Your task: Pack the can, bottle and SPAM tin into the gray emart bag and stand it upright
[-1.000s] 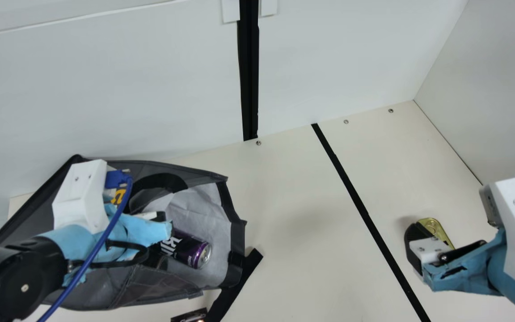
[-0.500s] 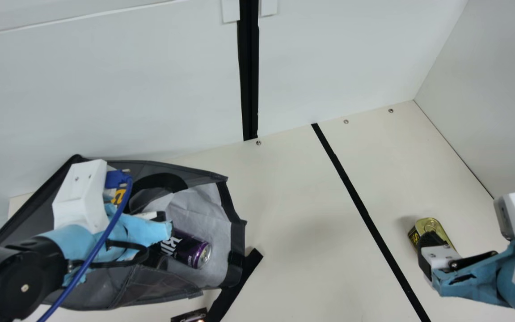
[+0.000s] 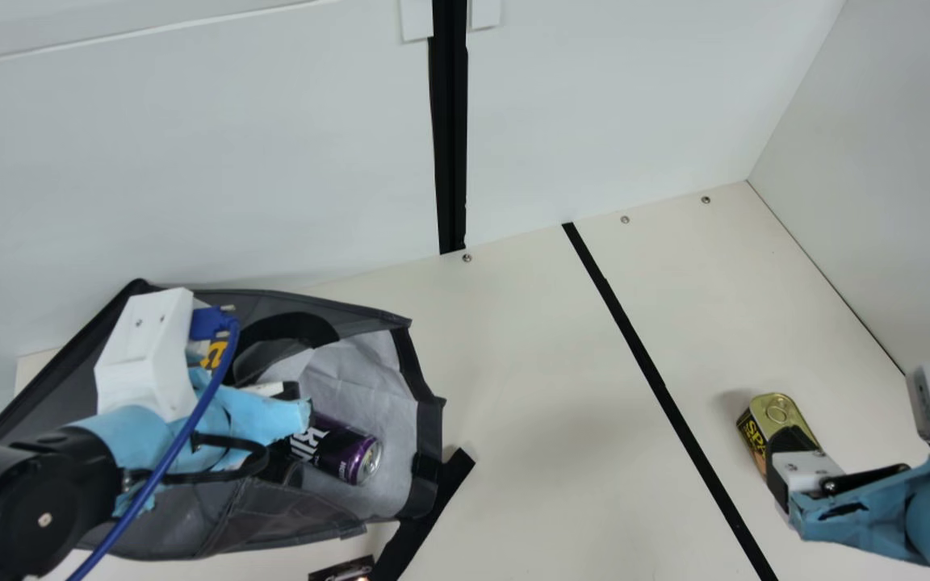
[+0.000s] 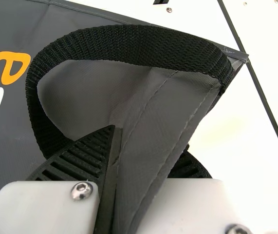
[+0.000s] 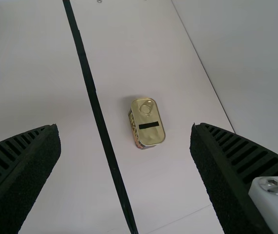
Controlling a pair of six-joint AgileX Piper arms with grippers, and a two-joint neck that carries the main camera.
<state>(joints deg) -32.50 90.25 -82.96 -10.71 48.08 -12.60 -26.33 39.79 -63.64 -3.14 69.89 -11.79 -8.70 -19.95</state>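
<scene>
My left gripper (image 3: 291, 395) is over the gray bag (image 3: 287, 508), which lies on its side with its mouth facing right. In the left wrist view the gripper (image 4: 146, 146) is shut on a fold of the bag's fabric (image 4: 156, 126), below a black strap loop. A purple can (image 3: 344, 452) lies inside the mouth. On the right, my right gripper (image 3: 788, 448) is above the SPAM tin (image 3: 773, 410), partly covering it. From the right wrist, the gripper (image 5: 126, 131) is open, with the tin (image 5: 147, 122) seen between and beyond its fingers, untouched.
A black strap (image 3: 433, 504) extends from the bag's mouth toward the front edge, beside a small dark object (image 3: 342, 570). Black tape (image 3: 651, 367) crosses the cream table (image 3: 546, 387). White walls stand behind and at the right.
My right gripper has shifted right and slightly toward the front, uncovering more of the tin's top and label. The left arm, bag and can have stayed still.
</scene>
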